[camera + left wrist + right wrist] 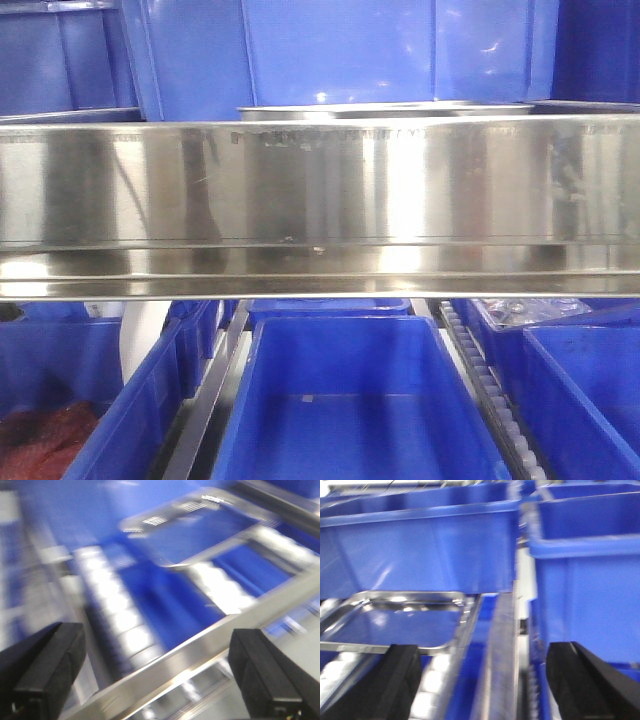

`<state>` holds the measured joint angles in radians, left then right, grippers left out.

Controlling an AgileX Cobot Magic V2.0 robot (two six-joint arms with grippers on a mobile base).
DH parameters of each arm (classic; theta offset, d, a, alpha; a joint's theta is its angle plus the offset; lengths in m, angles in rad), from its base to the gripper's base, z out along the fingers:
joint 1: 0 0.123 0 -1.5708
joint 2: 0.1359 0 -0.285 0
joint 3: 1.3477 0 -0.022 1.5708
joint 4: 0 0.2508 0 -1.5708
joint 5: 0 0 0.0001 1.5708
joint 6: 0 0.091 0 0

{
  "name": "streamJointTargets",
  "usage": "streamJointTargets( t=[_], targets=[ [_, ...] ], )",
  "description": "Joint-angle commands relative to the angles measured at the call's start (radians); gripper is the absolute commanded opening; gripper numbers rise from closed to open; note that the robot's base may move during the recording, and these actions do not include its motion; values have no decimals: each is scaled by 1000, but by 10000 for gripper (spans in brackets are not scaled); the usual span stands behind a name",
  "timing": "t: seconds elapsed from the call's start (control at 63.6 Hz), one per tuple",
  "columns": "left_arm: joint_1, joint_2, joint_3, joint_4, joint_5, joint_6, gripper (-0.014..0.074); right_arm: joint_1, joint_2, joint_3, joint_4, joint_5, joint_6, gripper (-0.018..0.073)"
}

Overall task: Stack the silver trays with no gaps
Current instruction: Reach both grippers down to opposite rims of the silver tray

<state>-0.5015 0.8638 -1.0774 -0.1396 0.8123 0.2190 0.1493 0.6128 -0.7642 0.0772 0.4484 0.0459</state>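
Note:
A shiny silver tray (200, 527) lies on roller tracks on the upper shelf, its flat bottom mirroring the blue around it. In the left wrist view it is far ahead at the upper right of my left gripper (158, 680), which is open and holds nothing. The right wrist view has the same kind of silver tray (395, 620) at the lower left, just ahead of the left finger of my open, empty right gripper (480, 685). From the front camera only a thin tray rim (385, 110) peeks above the steel rail. Both wrist views are motion-blurred.
A wide reflective steel shelf rail (320, 190) crosses the front view. Deep blue bins (425, 545) stand behind and beside the tray, and another blue bin (350, 400) sits on the lower level. White roller tracks (115, 615) run under the tray. The same rail (210, 645) crosses below my left gripper.

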Motion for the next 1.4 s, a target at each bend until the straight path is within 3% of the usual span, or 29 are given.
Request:
streamJointTargets(
  t=[0.0, 0.079, 0.204, 0.361, 0.487, 0.629, 0.864, 1.383],
  targets=[
    [-82, 105, -115, -22, -57, 6, 494, 38, 116, -125, 0, -18, -9, 613],
    [-130, 250, -237, -22, -54, -46, 494, 60, 238, -232, 0, 68, -9, 613],
    [-131, 463, -458, -14, 9, -134, 494, 60, 432, -420, 0, 260, -9, 613],
    [-81, 704, -741, 64, 178, -302, 445, 60, 658, -677, 0, 509, -9, 613],
    [-44, 835, -893, 67, 254, -409, 421, 60, 803, -834, -4, 614, -9, 613],
    [-28, 943, -968, 75, 301, -493, 421, 60, 927, -950, -4, 655, -9, 613],
    [-30, 1051, -979, 171, 314, -589, 421, 55, 1080, -1021, -4, 632, 34, 613],
    [-28, 1124, -984, 215, 240, -615, 421, 57, 1241, -1021, 5, 528, 34, 613]
  ],
)
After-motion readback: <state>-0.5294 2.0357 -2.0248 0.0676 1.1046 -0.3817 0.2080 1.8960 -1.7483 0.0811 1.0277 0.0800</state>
